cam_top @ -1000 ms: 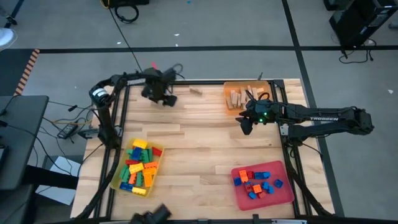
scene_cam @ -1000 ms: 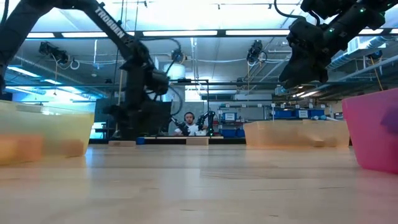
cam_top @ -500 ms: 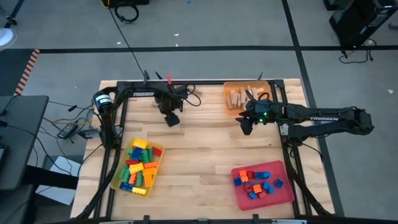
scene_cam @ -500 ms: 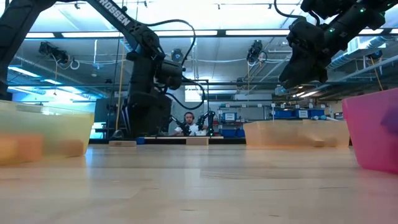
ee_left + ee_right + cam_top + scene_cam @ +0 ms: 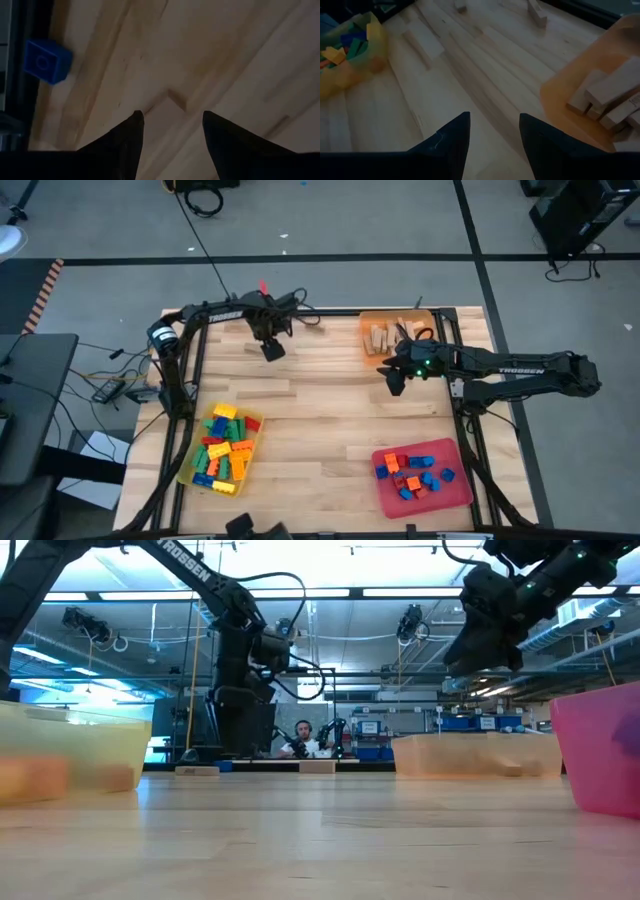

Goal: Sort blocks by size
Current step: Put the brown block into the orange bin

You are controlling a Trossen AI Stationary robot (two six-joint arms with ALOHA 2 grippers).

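Note:
My left gripper (image 5: 272,350) hangs over the table's far left part, pointing down. It is part open above a tan wooden block (image 5: 167,107). My right gripper (image 5: 395,385) hovers open beside the orange tray (image 5: 365,320) of wooden pieces (image 5: 607,95), with nothing between its fingers (image 5: 452,135). Colourful bricks (image 5: 225,448) fill the yellow tray (image 5: 186,470). Blue, orange and red bricks (image 5: 412,475) lie in the red tray (image 5: 380,500). Loose wooden blocks (image 5: 318,767) rest flat near the far edge. My left gripper holds nothing between its two fingers, coming from above and pointing down. One corner of the block (image 5: 172,99) shows below the fingertips. The block lies on the tabletop.
A blue brick (image 5: 47,60) lies by the dark table frame near my left gripper. More wooden pieces (image 5: 537,12) lie on the far side. Bare wood stretches across the table's middle (image 5: 320,420) between the three trays.
My left gripper has shifted toward the table's right edge and rolled about its own downward-pointing axis, its fingers keeping the same gap. My right arm has kept still.

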